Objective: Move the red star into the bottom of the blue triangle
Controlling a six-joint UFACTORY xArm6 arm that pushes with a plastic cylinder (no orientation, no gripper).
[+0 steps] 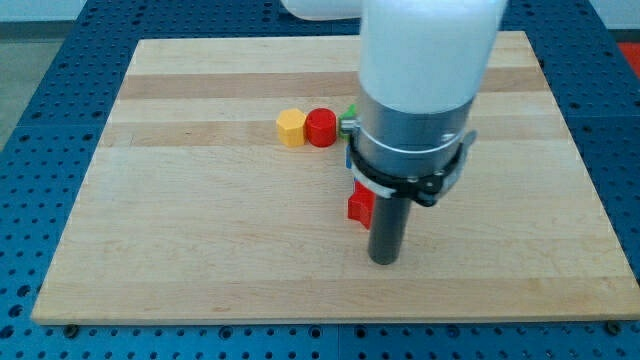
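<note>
My tip (385,261) rests on the board just right of and slightly below the red star (359,206), close to it or touching; the rod hides the star's right side. The blue triangle is mostly hidden behind the arm. Only a thin blue sliver (351,166) shows at the arm's left edge, just above the red star.
A yellow hexagon (291,128) and a red cylinder (321,128) sit side by side at the upper middle of the wooden board (180,230). A green block (347,122) peeks out beside them, partly behind the arm. The arm's wide white body (425,70) covers the upper centre-right.
</note>
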